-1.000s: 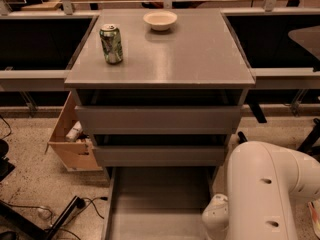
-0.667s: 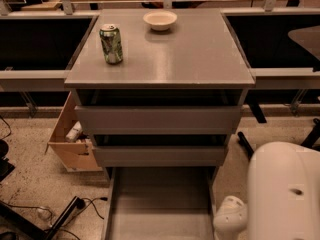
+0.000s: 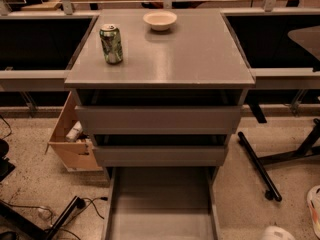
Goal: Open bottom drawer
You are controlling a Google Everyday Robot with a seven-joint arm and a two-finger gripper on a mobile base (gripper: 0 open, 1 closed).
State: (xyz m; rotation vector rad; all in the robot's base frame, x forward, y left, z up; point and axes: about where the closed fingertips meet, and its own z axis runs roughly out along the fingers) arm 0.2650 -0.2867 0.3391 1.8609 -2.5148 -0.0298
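Note:
The bottom drawer (image 3: 162,204) of the grey cabinet is pulled out toward me. Its smooth grey inner tray is bare and runs off the bottom edge of the camera view, so its front panel is out of view. Above it are the middle drawer front (image 3: 160,155) and the top drawer front (image 3: 157,119), both pushed in. My gripper is not in view. Only a white piece of my arm (image 3: 274,232) shows at the bottom right corner, apart from the drawer.
A green can (image 3: 111,44) and a white bowl (image 3: 160,20) stand on the cabinet top (image 3: 200,59). A tan cardboard box (image 3: 72,139) sits on the floor left of the cabinet. Black stand legs (image 3: 257,166) lie to the right, and cables (image 3: 60,214) at the lower left.
My white arm, which covered the lower right of the view, has drawn back down and to the right, almost out of the frame. The drawer stays pulled out.

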